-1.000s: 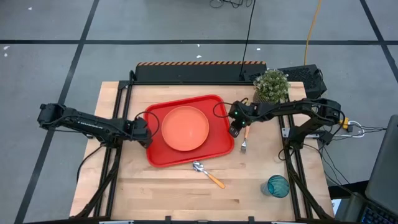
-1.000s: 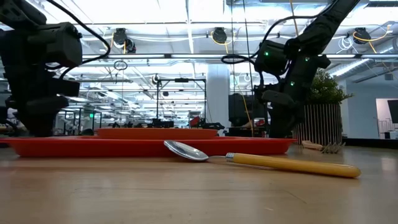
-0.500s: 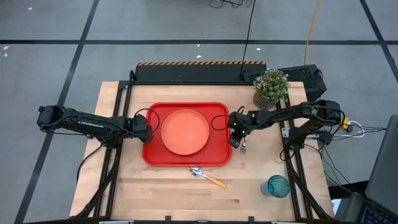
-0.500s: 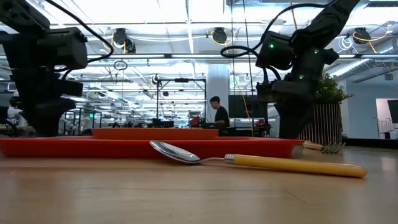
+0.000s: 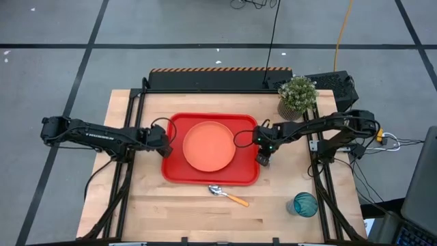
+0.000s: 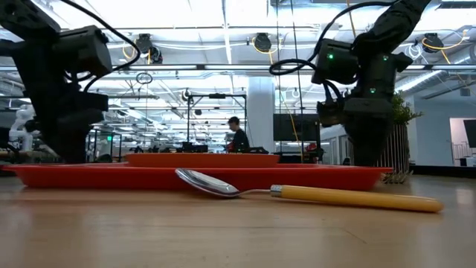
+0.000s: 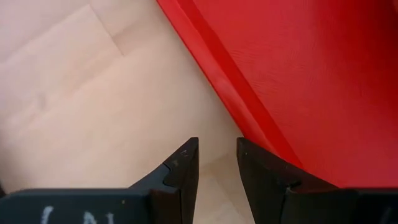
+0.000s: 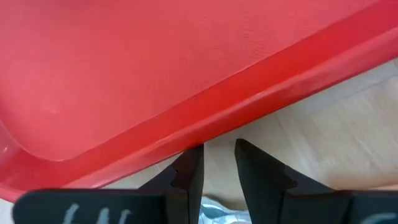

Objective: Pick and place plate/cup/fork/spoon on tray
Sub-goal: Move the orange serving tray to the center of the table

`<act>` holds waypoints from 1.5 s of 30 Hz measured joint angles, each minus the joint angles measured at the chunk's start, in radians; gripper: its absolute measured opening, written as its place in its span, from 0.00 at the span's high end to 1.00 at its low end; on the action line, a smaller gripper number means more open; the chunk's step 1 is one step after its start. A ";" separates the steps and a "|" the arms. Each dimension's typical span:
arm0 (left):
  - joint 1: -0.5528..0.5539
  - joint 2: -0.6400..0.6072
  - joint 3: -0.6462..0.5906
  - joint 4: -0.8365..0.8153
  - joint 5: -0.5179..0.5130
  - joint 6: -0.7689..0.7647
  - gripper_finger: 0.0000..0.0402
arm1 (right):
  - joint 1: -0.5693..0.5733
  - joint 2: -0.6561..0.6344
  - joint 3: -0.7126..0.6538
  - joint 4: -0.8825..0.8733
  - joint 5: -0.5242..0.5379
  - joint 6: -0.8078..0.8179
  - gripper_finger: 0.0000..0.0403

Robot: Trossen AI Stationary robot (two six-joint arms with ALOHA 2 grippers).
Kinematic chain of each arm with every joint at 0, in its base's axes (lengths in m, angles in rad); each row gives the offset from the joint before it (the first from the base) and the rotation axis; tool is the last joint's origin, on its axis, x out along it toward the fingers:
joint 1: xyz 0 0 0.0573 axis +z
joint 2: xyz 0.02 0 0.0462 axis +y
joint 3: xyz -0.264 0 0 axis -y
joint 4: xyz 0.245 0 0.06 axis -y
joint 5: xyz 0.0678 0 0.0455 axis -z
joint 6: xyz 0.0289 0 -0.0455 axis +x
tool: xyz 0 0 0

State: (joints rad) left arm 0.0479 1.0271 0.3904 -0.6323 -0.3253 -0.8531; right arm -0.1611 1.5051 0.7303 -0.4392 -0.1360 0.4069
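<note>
High view shows our left claw and right claw flanking the tray at frame centre, fingers slightly apart, gripping nothing, likely squaring it. Plate sits inside; spoon and cup wait on the worktop.

An open lab hall: ceiling lights, workstation racks, taped floor.

The tray, once skewed, now sits square, beside the fork.
</note>
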 joint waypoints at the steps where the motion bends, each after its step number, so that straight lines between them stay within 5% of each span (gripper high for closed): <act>1: -0.007 0.000 0.000 0.000 0.004 -0.006 0.71 | -0.004 0.000 0.000 -0.005 0.000 -0.001 0.77; 9: -0.060 -0.001 0.000 0.046 0.051 -0.024 0.71 | -0.035 -0.039 -0.003 -0.077 0.015 0.000 0.77; 14: -0.082 0.000 0.000 0.101 0.076 -0.020 0.71 | -0.040 -0.105 -0.006 -0.135 0.112 0.006 0.77; 26: -0.073 0.000 0.003 0.097 0.034 0.011 0.71 | 0.013 -0.130 -0.004 -0.143 0.075 0.053 0.77; 35: -0.068 -0.002 0.010 0.251 0.049 0.067 0.71 | 0.058 -0.119 0.002 -0.011 0.053 0.075 0.77; 45: -0.068 0.000 0.031 0.146 0.068 0.102 0.71 | 0.053 -0.119 0.001 -0.100 0.054 0.074 0.77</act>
State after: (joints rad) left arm -0.0196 1.0271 0.4212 -0.4868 -0.2569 -0.7516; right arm -0.1085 1.3860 0.7311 -0.5388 -0.0822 0.4808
